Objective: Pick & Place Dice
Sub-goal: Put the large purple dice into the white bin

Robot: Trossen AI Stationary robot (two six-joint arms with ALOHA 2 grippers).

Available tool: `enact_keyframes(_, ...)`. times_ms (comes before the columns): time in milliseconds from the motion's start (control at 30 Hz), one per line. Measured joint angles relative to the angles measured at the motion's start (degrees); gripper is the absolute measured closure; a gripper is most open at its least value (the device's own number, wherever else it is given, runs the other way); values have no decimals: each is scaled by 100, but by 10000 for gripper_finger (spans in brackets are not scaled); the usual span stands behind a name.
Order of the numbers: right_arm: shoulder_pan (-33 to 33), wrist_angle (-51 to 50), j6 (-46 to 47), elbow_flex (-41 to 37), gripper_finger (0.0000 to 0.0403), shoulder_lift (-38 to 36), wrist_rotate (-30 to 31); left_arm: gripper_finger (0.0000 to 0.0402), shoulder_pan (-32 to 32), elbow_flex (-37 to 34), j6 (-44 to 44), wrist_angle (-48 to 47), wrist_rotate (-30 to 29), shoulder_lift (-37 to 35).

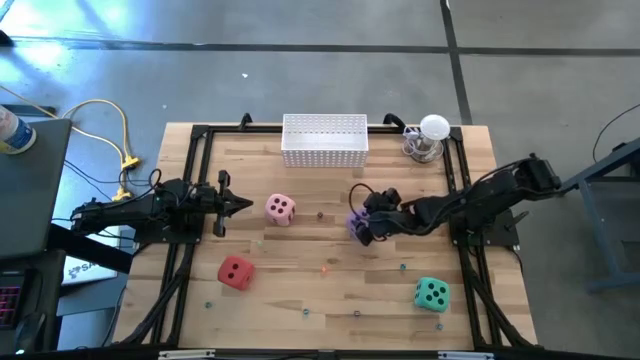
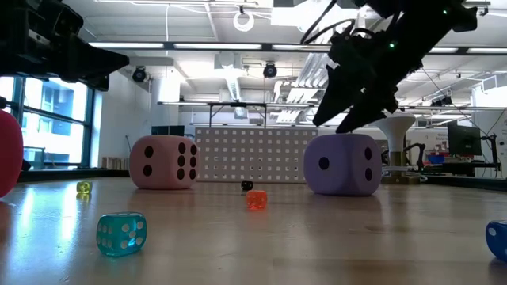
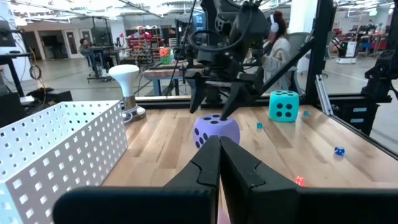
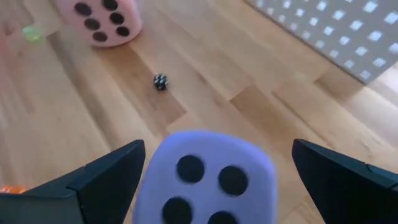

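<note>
Near the middle of the wooden tabletop (image 1: pixel 330 290), right of centre, the purple die (image 1: pixel 356 222) sits on the surface. Right gripper (image 1: pixel 366 214) is poised directly over it; its jaws are spread wide, one finger to each side of the die, and neither finger is seen touching it. From the table-level camera the fingers (image 2: pixel 348 87) hang just above the die's upper face, with the die resting flat on the wood.

Left gripper (image 1: pixel 236 204) is held over the left side of the tabletop, pointing toward the centre, jaws pressed together and holding nothing. The pink die (image 1: pixel 280 208) lies just beyond its tip.

Remaining dice: the red die (image 1: pixel 235 271) lies at the front left, the teal-green die (image 1: pixel 432 293) at the front right, well apart from each other.

A white perforated basket (image 1: pixel 324 140) stands at the far edge, centre, with a white-topped lamp-like object (image 1: pixel 431 136) beside it to the right. Several small coloured dice (image 2: pixel 121 233) are scattered across the surface.
</note>
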Motion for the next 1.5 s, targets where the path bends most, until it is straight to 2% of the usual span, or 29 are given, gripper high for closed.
enact_keyframes(333,256,-21,3,0,4,0,-64,401,0,0,-6,0,0,2)
enact_keyframes(1500,203,-107,53,2,3,137,81,401,0,0,0,0,0,0)
